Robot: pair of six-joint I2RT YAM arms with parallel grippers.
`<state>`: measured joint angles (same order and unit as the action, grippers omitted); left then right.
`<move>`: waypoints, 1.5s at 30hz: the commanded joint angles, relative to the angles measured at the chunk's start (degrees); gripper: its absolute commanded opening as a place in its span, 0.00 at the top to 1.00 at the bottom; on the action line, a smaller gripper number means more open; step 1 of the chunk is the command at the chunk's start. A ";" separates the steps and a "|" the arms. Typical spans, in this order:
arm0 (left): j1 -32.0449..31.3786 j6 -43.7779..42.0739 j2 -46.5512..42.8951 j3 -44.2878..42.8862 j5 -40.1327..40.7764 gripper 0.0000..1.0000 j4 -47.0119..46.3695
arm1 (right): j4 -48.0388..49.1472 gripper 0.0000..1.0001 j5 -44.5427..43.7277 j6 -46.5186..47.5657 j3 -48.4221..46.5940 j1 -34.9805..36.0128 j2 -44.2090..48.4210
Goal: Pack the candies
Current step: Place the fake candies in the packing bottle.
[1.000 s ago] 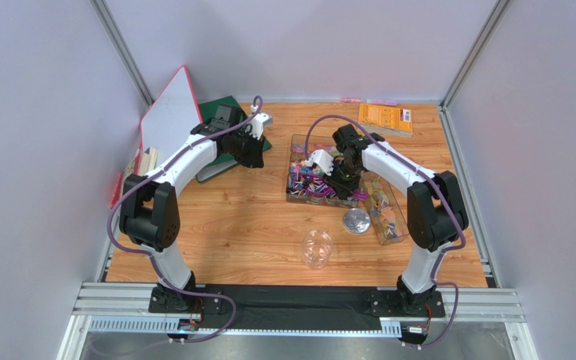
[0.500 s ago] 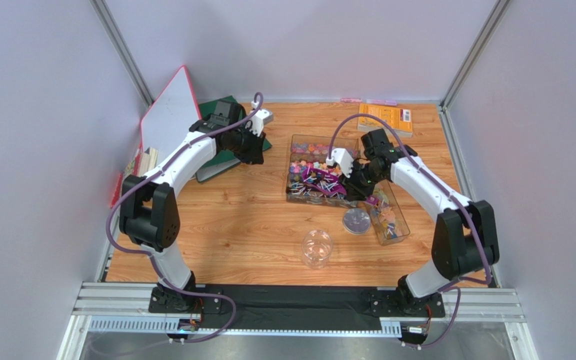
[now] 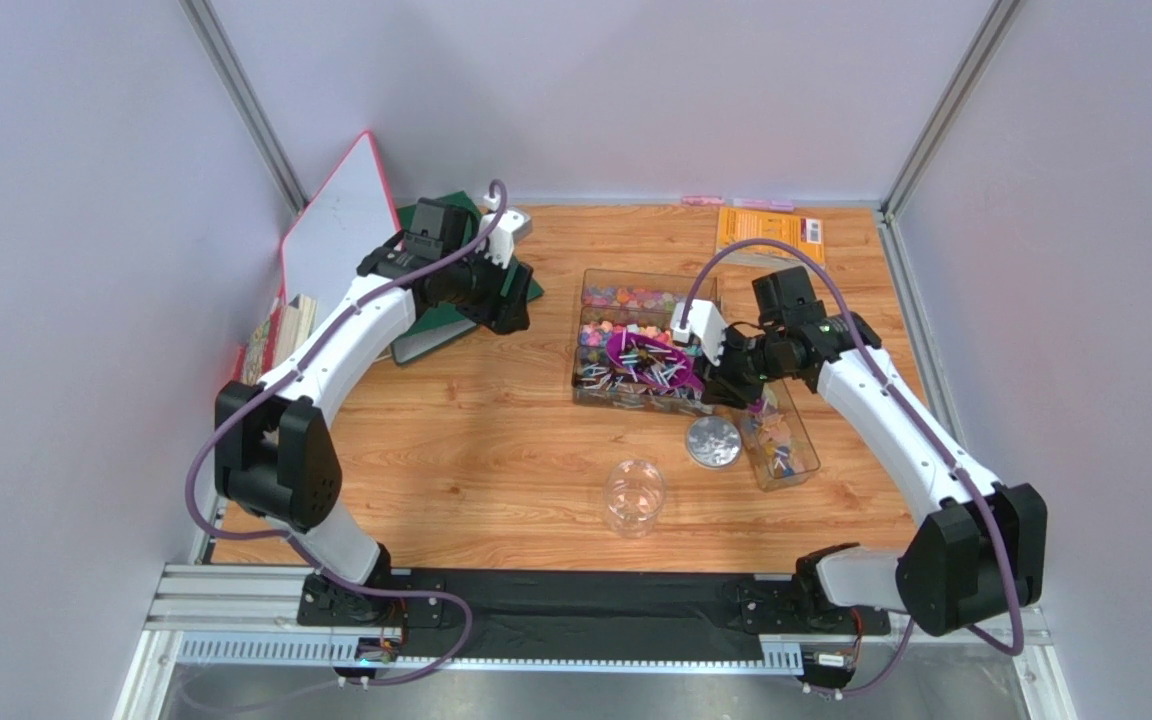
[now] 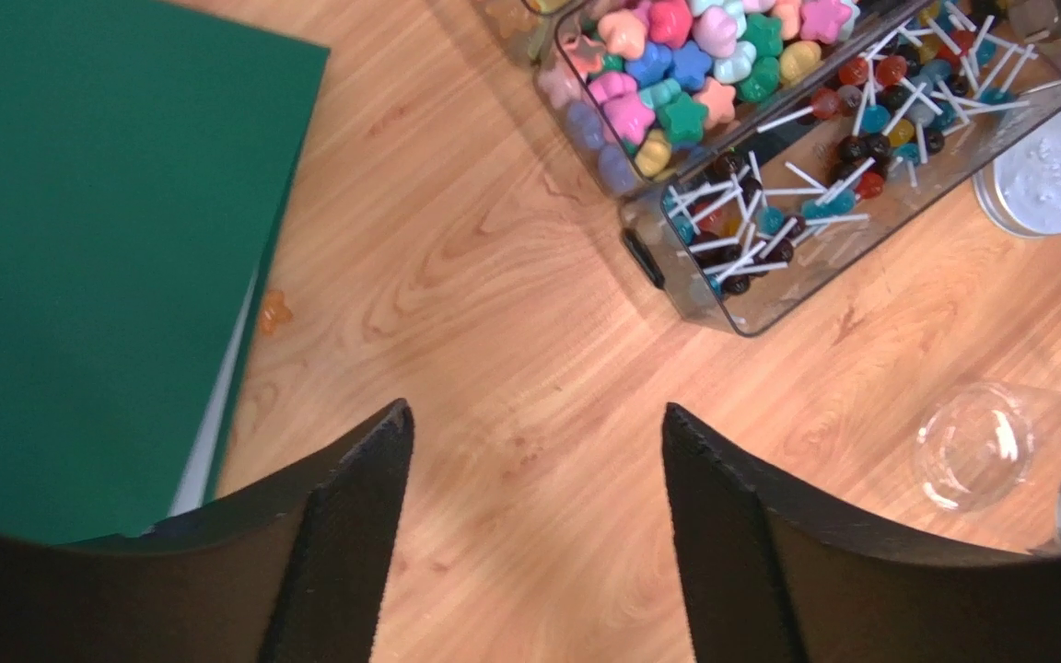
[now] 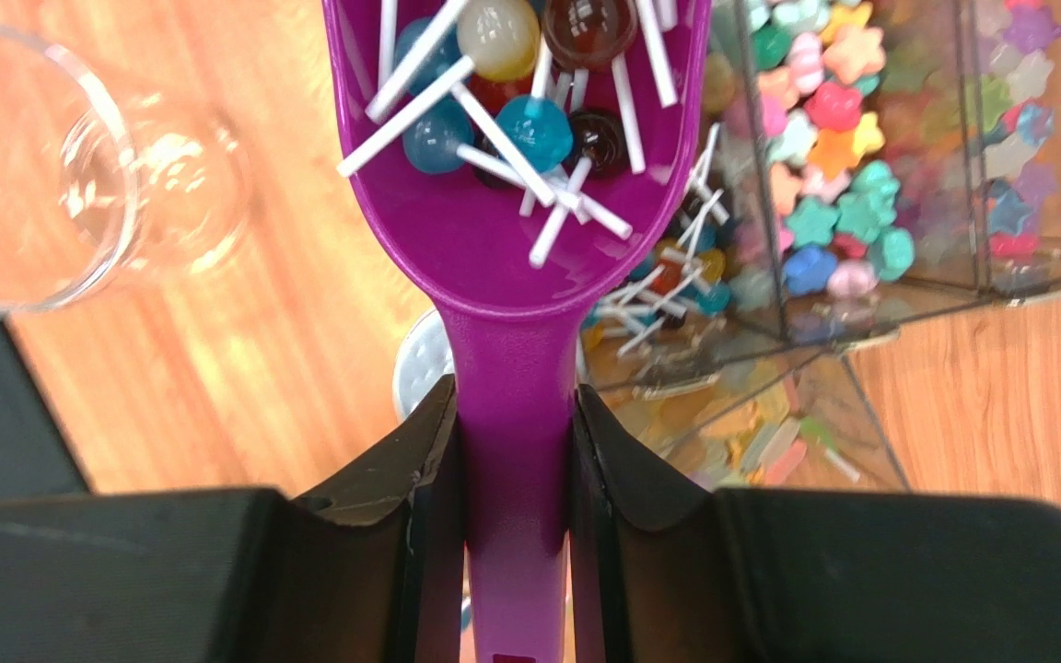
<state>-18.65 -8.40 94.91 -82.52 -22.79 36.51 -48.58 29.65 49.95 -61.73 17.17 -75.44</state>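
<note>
The right claw [image 5: 515, 421] is clenched on the handle of the purple scoop [image 5: 522, 235], one finger pressed to each side. The bowl carries a small heap of the candies [image 5: 539, 122], round lollipops in yellow, brown and blue, their white sticks lying crosswise. Many more fill the clear tray [image 3: 579, 353] on the bench [image 3: 462, 435], stick sweets in one compartment, star shapes in another.

The left claw [image 4: 529, 463] is released and grasps nothing; it hangs over bare wood beside the green folder [image 4: 80, 235], well apart from the work.

The clear jar [image 3: 635, 497] stands upright nearer the front edge, and its lid [image 3: 713, 441] lies flat between it and the tray. The jar looks empty, so the packing seems barely begun.

The step in hand is likely carrying this load to the jar. The bowl should travel level, since the sticks sit loose and high. Its tip should come right over the mouth before any tilt; the bowl looks wider than the opening, so a slow pour over the tip suits best. Crossed sticks may bridge the rim. Nothing grips the jar, so the scoop must not nudge it.
</note>
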 commanded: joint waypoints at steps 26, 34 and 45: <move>-0.33 1.73 -9.92 11.77 -4.04 0.00 0.23 | -37.73 1.00 -25.25 15.62 -2.51 15.34 14.10; -0.51 -0.03 -11.42 11.77 -2.00 0.00 1.19 | -38.43 1.00 -31.92 13.15 -2.86 21.06 11.72; -0.51 -0.12 -10.71 10.54 -0.59 0.00 2.95 | -37.03 1.00 -41.23 9.20 -1.99 28.18 11.46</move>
<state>-19.03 -7.86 85.58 -70.24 -24.25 38.89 -77.73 -5.61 62.04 -63.46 43.11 -63.99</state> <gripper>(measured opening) 0.995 0.279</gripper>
